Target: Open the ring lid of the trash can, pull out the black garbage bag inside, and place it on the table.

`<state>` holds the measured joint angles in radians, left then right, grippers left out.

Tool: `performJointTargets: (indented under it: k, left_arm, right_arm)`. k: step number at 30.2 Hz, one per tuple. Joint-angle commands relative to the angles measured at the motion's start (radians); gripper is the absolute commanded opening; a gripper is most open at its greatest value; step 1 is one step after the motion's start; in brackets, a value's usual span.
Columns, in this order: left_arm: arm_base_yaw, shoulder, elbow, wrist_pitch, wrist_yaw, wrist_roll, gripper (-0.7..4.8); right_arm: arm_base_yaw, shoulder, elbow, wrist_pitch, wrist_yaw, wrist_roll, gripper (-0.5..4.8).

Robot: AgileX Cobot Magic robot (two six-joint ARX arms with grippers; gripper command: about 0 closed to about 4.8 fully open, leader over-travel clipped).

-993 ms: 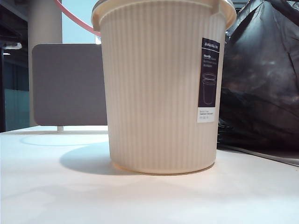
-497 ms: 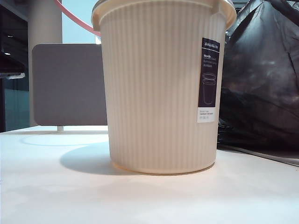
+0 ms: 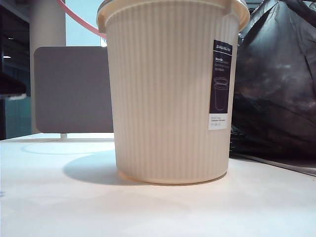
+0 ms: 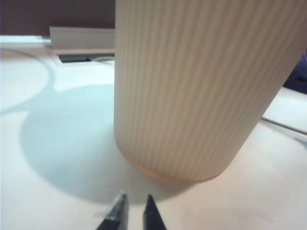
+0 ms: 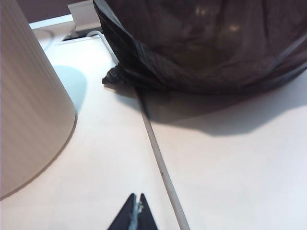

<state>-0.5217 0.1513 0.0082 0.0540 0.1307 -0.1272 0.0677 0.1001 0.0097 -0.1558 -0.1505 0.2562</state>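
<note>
The cream ribbed trash can (image 3: 168,94) stands upright mid-table, and the pink ring lid (image 3: 79,19) shows as a thin arc rising behind its rim. The black garbage bag (image 3: 276,84) lies crumpled on the table (image 3: 148,212), right of the can. In the left wrist view my left gripper (image 4: 135,197) hovers low before the can's base (image 4: 192,96), its jaws a narrow gap apart with nothing between them. My right gripper (image 5: 136,196) is shut and empty over bare table, between the can (image 5: 29,105) and the bag (image 5: 206,43).
A grey partition panel (image 3: 74,89) stands behind the can on the left. A thin pale strip (image 5: 158,158) runs across the tabletop from under the bag. A dark blurred arm part (image 3: 10,86) shows at the exterior view's left edge.
The dark arm part at the left edge of the exterior view has sunk lower. Can, ring lid and bag have not moved.
</note>
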Motion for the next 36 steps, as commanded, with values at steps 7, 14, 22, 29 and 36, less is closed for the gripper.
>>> performJointTargets:
  k: [7,14,22,29,36]
  left_arm:
    - [0.000,0.000,0.001,-0.039,-0.001,0.032,0.48]
    - [0.000,0.000,0.001,-0.108,-0.018,0.022,0.52]
    - [0.000,0.000,0.001,-0.109,-0.018,0.022,0.52]
    - [0.000,0.000,0.001,-0.109,-0.018,0.022,0.52]
    - [0.043,-0.040,0.001,-0.114,-0.003,0.022,0.52]
  right_arm:
    - [0.002,0.002,0.001,-0.027,0.023,-0.006,-0.06]
    - [0.002,0.002,0.002,-0.021,0.018,0.013,-0.05]
    - [0.002,0.001,0.002,-0.019,0.019,0.013,-0.05]
    - [0.002,0.002,0.002,-0.019,0.019,0.013,-0.05]
    - [0.002,0.001,0.002,-0.020,0.019,0.013,-0.05]
